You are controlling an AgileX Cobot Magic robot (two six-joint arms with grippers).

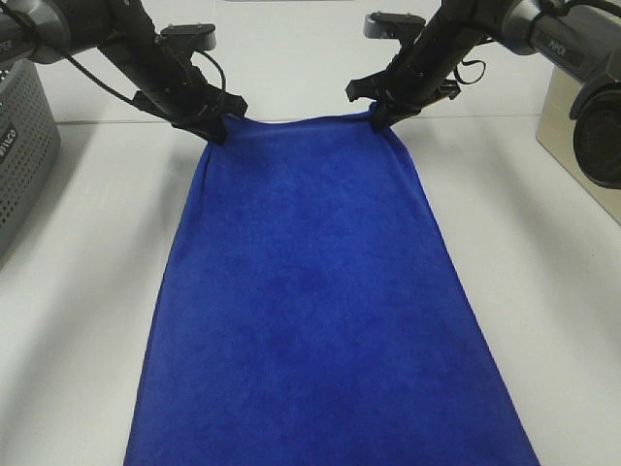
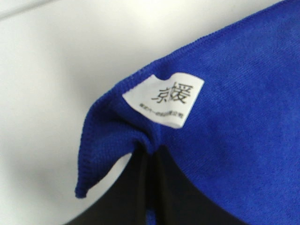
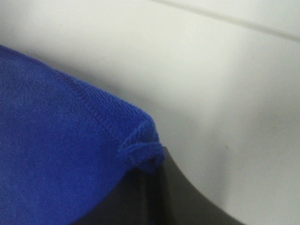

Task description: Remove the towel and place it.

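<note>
Insp. note, bench w/ two arms. One towel (image 1: 320, 311): large rectangular royal-blue plush microfibre cloth w/ stitched hem, lying on the white table (image 1: 87, 291). Its long axis runs from the far edge, where both arms are, toward the camera; near end goes out of frame, so full extent not visible.

Left gripper (image 1: 215, 126): jaws closed tight on the far-left corner of the cloth. Left wrist view confirms the hem is bunched between the black fingers (image 2: 136, 187), w/ one small white printed tag (image 2: 164, 99) just beside the pinch.

Right gripper (image 1: 380, 116): jaws closed tight on the far-right corner. Right wrist view shows the hem puckered into the black fingers (image 3: 178, 197).

Key relation: both corners held at one short edge, whole body of cloth trails away from jaws toward camera. Neither arm nearer; grips approx. symmetrical. Judgement: a lift or pull must be taken evenly by both arms, else cloth skews.

Count: towel x1, tag x1, grippers x2, grey perforated basket (image 1: 24, 146) x1 at the left edge of the overhead view.
</note>
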